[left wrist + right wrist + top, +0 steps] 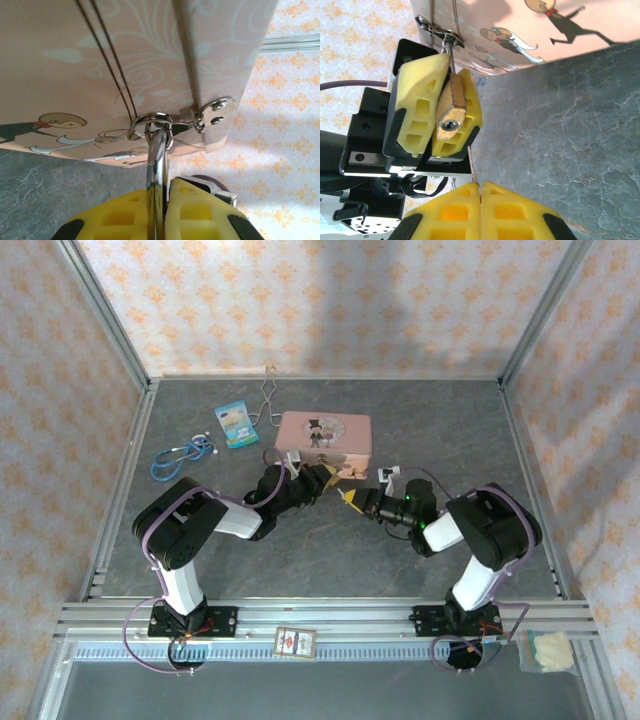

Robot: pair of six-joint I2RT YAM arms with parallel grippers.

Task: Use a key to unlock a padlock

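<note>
The left tool (157,189) has its yellow pads squeezed onto the padlock (451,112), holding it just off the front corner of the pink tin (323,433). The right wrist view shows the small brass body wedged between those pads, its round keyhole facing the camera. From the left wrist, the silver shackle runs up out of the pads and through the wire ring of the tin's clasp, so the lock hangs on the tin. The right tool (480,186) is close in front of it, pads pressed together on a thin silvery sliver seen edge-on, the key (474,169), whose tip lies just below the padlock and apart from the keyhole. The tin carries cartoon figures and pale swirls; I can read no words on it. Further left on the grey table (350,560) lie a blue packet (236,423), its print too small to read, and a blue stethoscope (185,455)
</note>
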